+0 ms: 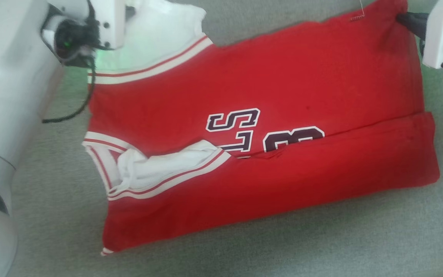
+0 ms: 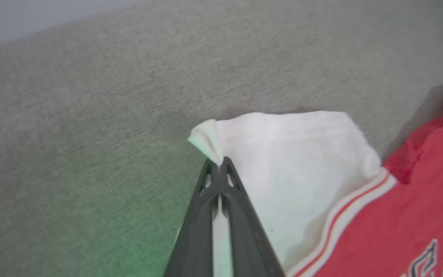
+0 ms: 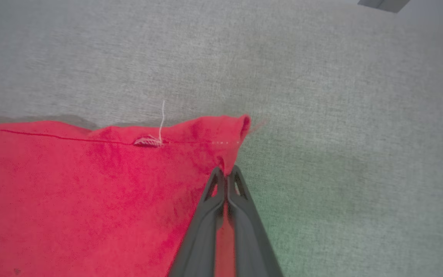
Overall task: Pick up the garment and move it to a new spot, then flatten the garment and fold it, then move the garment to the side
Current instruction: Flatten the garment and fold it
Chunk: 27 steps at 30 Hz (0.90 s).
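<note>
Head view: red jersey [image 1: 283, 88] held by its two far corners

Left claw [image 2: 219, 163] is pressed together on the tip of the white sleeve [image 2: 290, 154]. Right claw [image 3: 227, 173] is pinched shut on the red hem corner [image 3: 240, 125]. From both claws the jersey spreads back toward the robot, flat on the grey tabletop [image 1: 244, 254], its long axis running from claw to claw. The near long side lies folded over the letters [image 1: 233, 121]. I'd guess the far edge gets drawn nearward next, both arms moving together.

Right hand [image 3: 226, 173] pinching red garment [image 3: 71, 192] corner, loose white thread [image 3: 162, 119], grey surface [image 3: 340, 115]
</note>
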{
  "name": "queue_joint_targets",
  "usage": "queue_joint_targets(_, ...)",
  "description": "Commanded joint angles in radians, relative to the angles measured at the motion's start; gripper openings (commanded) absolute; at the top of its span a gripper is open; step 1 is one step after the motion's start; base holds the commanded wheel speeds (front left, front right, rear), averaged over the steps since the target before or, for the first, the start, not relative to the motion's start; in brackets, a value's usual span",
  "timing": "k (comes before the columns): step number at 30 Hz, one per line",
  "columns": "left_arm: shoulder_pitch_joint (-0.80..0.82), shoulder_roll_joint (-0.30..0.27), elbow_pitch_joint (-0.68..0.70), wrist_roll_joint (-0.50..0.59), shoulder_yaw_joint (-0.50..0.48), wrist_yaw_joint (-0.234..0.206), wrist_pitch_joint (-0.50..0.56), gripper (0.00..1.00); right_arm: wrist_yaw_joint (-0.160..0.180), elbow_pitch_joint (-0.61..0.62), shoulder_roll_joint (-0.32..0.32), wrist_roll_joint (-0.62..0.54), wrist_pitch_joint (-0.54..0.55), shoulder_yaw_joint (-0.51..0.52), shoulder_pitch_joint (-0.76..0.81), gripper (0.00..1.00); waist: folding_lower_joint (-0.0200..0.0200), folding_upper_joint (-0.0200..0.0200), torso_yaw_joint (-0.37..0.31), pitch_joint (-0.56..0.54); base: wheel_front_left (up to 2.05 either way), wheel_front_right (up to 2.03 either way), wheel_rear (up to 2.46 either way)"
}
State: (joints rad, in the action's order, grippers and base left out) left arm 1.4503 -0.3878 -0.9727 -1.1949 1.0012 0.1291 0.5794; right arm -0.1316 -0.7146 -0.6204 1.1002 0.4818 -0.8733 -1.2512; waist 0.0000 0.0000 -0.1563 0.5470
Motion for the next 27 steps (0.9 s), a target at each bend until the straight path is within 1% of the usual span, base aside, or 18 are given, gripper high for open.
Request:
queue_joint_targets(1,-0.023,0.0,0.03,-0.024,-0.003,0.001,-0.025,0.0,0.002,0.016,-0.021,0.017,-0.021,-0.013,0.026,0.0,0.0,0.0,0.029,-0.052,0.0,0.0,0.0)
queue_joint_targets(3,-0.057,-0.009,0.072,-0.043,-0.004,0.001,-0.047,0.0,0.002,0.043,-0.046,0.036,-0.037,-0.027,0.05,0.0,0.0,0.0,0.045,-0.094,0.0,0.0,0.0)
queue_joint_targets(4,-0.057,-0.009,0.072,-0.043,-0.004,0.001,-0.047,0.0,0.002,0.043,-0.046,0.036,-0.037,-0.027,0.05,0.0,0.0,0.0,0.045,-0.094,0.0,0.0,0.0)
queue_joint_targets(9,-0.164,-0.053,0.247,-0.102,-0.001,0.001,-0.138,0.0,0.002,0.125,-0.148,0.077,-0.06,-0.072,0.154,0.0,0.0,0.0,0.101,-0.211,0.0,0.0,0.0)
queue_joint_targets(11,-0.232,-0.09,0.333,-0.128,0.005,0.001,-0.172,0.0,0.002,0.169,-0.191,0.099,-0.072,-0.084,0.208,0.0,0.0,0.0,0.119,-0.253,0.0,0.0,0.0)
queue_joint_targets(14,-0.331,-0.162,0.465,-0.146,0.024,0.001,-0.215,0.0,0.002,0.234,-0.257,0.128,-0.091,-0.094,0.293,0.0,0.0,0.0,0.136,-0.302,0.0,0.0,0.0)
queue_joint_targets(18,-0.472,-0.263,0.631,-0.164,0.022,0.002,-0.29,0.0,0.002,0.317,-0.329,0.162,-0.129,-0.092,0.404,0.0,0.0,0.0,0.15,-0.341,0.0,0.0,0.0)
queue_joint_targets(20,-0.545,-0.302,0.708,-0.174,0.024,-0.003,-0.327,0.0,0.002,0.346,-0.361,0.181,-0.145,-0.089,0.463,0.0,0.0,0.0,0.157,-0.35,0.0,0.0,0.0)
queue_joint_targets(23,-0.648,-0.344,0.809,-0.194,0.021,-0.032,-0.39,0.0,0.002,0.376,-0.396,0.206,-0.175,-0.078,0.539,0.0,0.0,0.0,0.162,-0.353,0.0,0.0,0.0)
queue_joint_targets(27,-0.778,-0.381,0.905,-0.214,0.029,-0.072,-0.467,0.0,0.002,0.382,-0.41,0.239,-0.228,-0.056,0.624,0.0,0.0,0.0,0.161,-0.341,0.0,0.0,0.0)
